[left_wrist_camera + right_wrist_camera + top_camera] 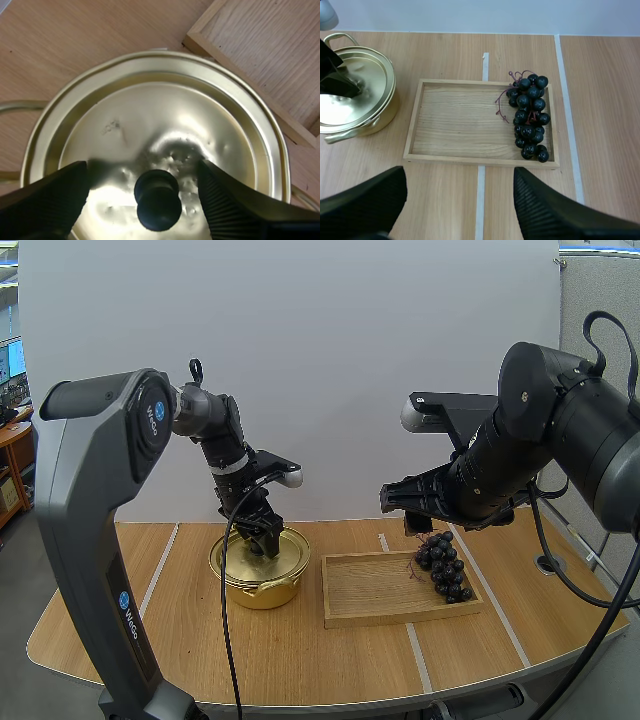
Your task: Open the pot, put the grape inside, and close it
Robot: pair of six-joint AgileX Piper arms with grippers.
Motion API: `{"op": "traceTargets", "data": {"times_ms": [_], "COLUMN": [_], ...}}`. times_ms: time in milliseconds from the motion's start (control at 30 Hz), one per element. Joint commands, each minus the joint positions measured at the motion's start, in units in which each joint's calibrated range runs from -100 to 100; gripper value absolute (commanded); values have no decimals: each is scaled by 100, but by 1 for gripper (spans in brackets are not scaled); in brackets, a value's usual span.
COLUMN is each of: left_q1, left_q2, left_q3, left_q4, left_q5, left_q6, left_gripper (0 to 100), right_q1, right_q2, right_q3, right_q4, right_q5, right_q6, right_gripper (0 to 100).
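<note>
Two tools stand wide, gripping nothing. The left tool [264,540] is low over the gold pot [262,585] and hides the middle of the lid [290,552] in the high view. In the left wrist view, the left tool's fingers [50,200] stand apart on either side of the black knob [157,200], with a gap on each side. The lid sits on the pot, so the inside is hidden.

The right tool [412,508] hangs above the worktop [300,660] with its ribbed fingers [545,205] parted. In the high view its tips are hard to make out against the dark arm.

The grape bunch [443,565] lies in the wooden tray [375,590] at the end away from the pot, just below the right tool. The tray sits just beside the pot.
</note>
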Motion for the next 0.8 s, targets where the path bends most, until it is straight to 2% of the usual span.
{"op": "traceTargets", "data": {"times_ms": [0,267,300,433,767], "left_q1": [-19,-19,-19,-19,-19], "left_q2": [-8,-8,-8,-8,-128], "left_q3": [-32,-32,-32,-32,-266], "left_q4": [15,15,15,15,28], "left_q5": [33,185,224,318,760], "left_q6": [-68,-90,-90,-90,-87], "left_gripper": [100,100,91,0,0], "right_q1": [-19,-19,-19,-19,-19], "right_q2": [-58,-58,-58,-58,-58], "right_q3": [-43,-43,-43,-43,-43], "right_q4": [-64,-64,-64,-64,-64], "right_q5": [3,3,3,3,3], "right_q6": [27,27,27,27,27], "right_gripper": [100,100,100,100,100]}}
